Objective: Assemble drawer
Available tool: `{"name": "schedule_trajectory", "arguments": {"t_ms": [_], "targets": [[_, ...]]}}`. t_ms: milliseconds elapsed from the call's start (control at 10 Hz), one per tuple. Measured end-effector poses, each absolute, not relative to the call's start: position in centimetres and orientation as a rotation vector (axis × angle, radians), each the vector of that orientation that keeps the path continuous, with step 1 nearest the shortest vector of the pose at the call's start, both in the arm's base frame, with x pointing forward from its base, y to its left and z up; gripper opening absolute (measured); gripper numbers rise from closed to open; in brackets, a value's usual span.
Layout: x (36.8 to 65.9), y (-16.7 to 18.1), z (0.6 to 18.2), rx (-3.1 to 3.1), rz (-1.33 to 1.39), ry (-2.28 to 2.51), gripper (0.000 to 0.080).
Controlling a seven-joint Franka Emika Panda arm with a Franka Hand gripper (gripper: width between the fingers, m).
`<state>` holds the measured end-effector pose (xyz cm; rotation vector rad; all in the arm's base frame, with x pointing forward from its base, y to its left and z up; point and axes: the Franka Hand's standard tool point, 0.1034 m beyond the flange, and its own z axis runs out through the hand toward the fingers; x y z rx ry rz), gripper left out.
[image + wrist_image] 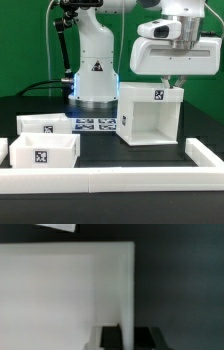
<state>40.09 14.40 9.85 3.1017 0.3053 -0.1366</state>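
The drawer's large white boxy casing (148, 118) stands upright on the black table at the exterior view's centre right, with a square tag on its upper front. My gripper (172, 82) hangs straight down on the casing's top right wall. In the wrist view my gripper (127, 339) straddles that thin wall (127, 280), with a dark finger (108, 336) pressed against each side. Two smaller open-top trays sit at the exterior view's left, one farther back (44, 125) and one nearer with a tag on its front (42, 153).
The marker board (97, 125) lies flat between the trays and the casing. A long low white border wall (110, 181) runs along the front and up the right side. The arm's base (95, 70) stands behind the marker board.
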Motion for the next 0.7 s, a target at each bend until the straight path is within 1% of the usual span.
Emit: {"name": "schedule_trajectory", "arguments": {"t_ms": [200, 300, 500, 700], "targets": [[40.3, 14.0, 9.8, 3.101, -0.142, 0.308, 0.0038], [41.0, 13.2, 9.8, 3.103, -0.148, 0.275, 0.0038], [43.0, 12.4, 9.8, 3.112, -0.128, 0.248, 0.0038], [45.8, 10.9, 9.9, 3.120, -0.096, 0.246, 0.0038]]}}
